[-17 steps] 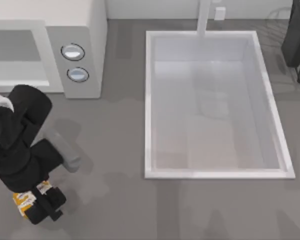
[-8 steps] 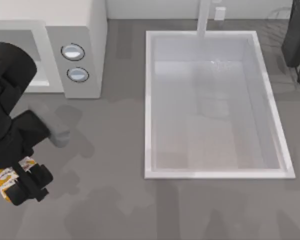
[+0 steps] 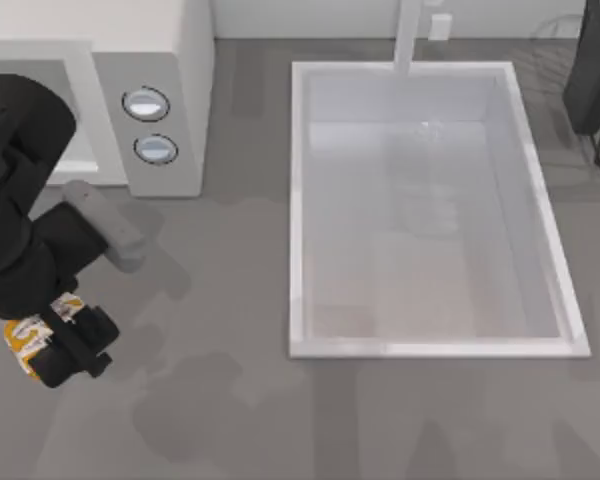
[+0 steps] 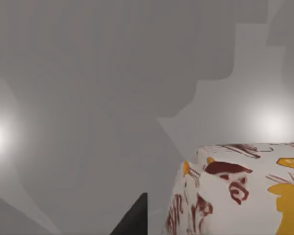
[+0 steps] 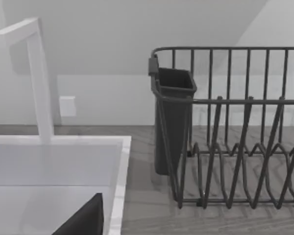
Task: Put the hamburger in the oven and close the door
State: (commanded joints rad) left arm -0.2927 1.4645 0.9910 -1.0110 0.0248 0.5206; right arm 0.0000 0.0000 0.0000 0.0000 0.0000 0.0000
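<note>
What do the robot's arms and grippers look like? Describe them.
The left arm is bulky, made of rounded matte black segments, with a grey cylindrical piece jutting from its side. The left gripper is black and blocky. The right gripper's finger in the right wrist view is equally dark. No cables or markings are visible.

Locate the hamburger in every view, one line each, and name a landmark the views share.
Top view: hamburger at the left edge, in the left gripper.
Left wrist view: wrapper close up.
Right wrist view: not in it.
Shared landmark: sink, also right wrist view.
</note>
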